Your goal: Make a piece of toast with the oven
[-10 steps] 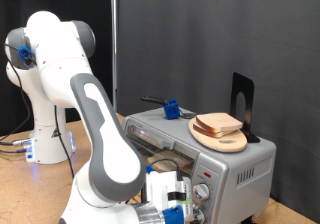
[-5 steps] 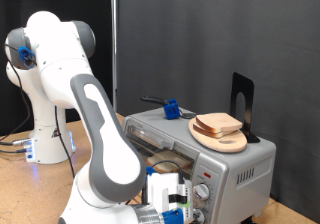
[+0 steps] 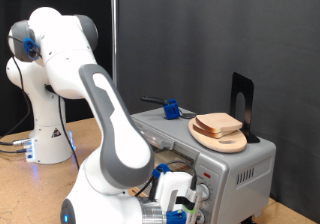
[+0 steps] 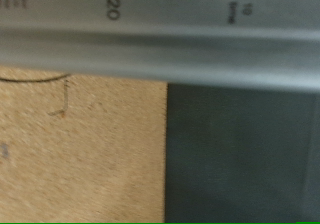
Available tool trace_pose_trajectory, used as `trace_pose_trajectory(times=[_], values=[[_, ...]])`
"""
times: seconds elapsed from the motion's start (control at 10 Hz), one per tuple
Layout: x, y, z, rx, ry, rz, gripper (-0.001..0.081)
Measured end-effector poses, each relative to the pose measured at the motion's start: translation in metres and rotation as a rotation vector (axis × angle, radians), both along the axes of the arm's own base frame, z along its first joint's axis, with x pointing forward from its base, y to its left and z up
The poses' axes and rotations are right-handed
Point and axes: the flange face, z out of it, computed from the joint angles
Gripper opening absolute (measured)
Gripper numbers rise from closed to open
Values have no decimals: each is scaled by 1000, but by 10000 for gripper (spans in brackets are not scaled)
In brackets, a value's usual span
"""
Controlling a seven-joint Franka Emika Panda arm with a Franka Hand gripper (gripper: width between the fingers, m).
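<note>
The silver oven point(image 3: 238, 167) stands at the exterior view's right. Two pieces of toast point(image 3: 218, 122) lie on a round wooden plate point(image 3: 226, 139) on top of the oven. My gripper point(image 3: 186, 210) is low at the oven's front, close to the knobs point(image 3: 203, 191), and nothing shows between its fingers. My arm hides most of the oven's door. The wrist view shows no fingers, only the oven's grey front panel point(image 4: 200, 34) very close with a dial mark "20", and the wooden table point(image 4: 80, 154) below it.
A blue object point(image 3: 171, 110) with a dark handle and a black upright stand point(image 3: 242, 104) sit on the oven's top. The robot's white base point(image 3: 45, 134) stands at the exterior view's left on the wooden table point(image 3: 60, 179). A dark curtain is behind.
My arm has swung toward the exterior view's right and now covers more of the oven's front. The hand has barely shifted at the knobs. The toast has not moved.
</note>
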Motion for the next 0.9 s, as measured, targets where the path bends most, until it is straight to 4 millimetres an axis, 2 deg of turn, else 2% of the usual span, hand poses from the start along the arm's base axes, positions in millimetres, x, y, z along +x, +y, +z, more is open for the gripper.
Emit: trace_pose_trajectory(times=[0.1,0.2,0.9], values=[[1,0,3,-23,61,-15,98],[1,1,4,-23,25,-7,98],[-13,-3,-23,110,-719,85,101]])
